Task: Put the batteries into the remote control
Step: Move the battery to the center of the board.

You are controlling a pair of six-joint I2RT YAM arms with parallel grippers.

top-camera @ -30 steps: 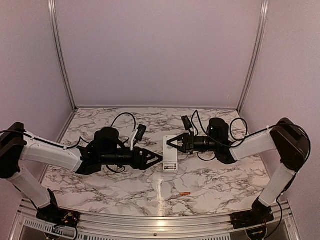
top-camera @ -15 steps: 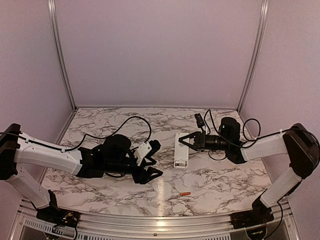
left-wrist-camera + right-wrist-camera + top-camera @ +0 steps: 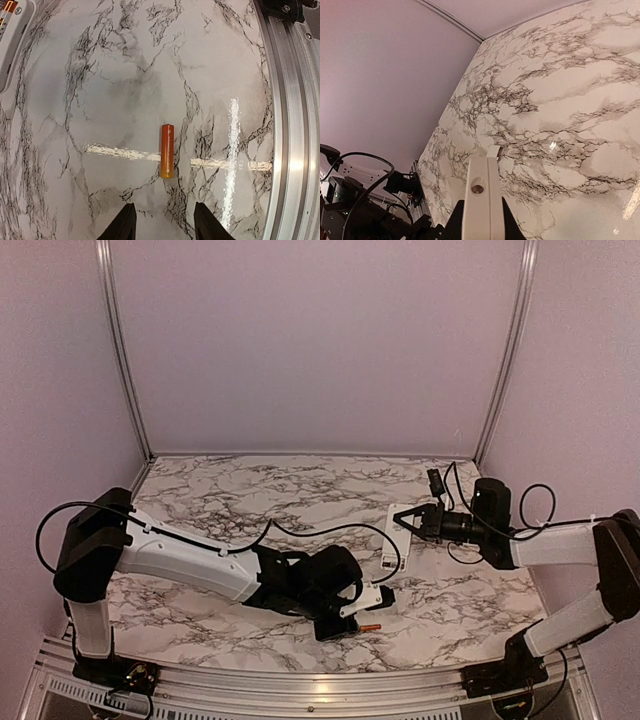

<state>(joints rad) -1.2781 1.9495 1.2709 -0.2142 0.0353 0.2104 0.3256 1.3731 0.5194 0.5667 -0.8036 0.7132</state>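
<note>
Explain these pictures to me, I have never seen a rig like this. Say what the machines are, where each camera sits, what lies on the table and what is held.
These are two robot arms bolted at the near edge of a marble-patterned table, each ending in a two-finger gripper. The wide picture comes from a fixed camera above and behind them. The other two come from cameras on the wrists. The left gripper is open and empty, and it hangs over an orange battery that lies on the table just ahead of its fingers. The right gripper is shut on the white remote control, which its own wrist picture shows end-on.
</note>
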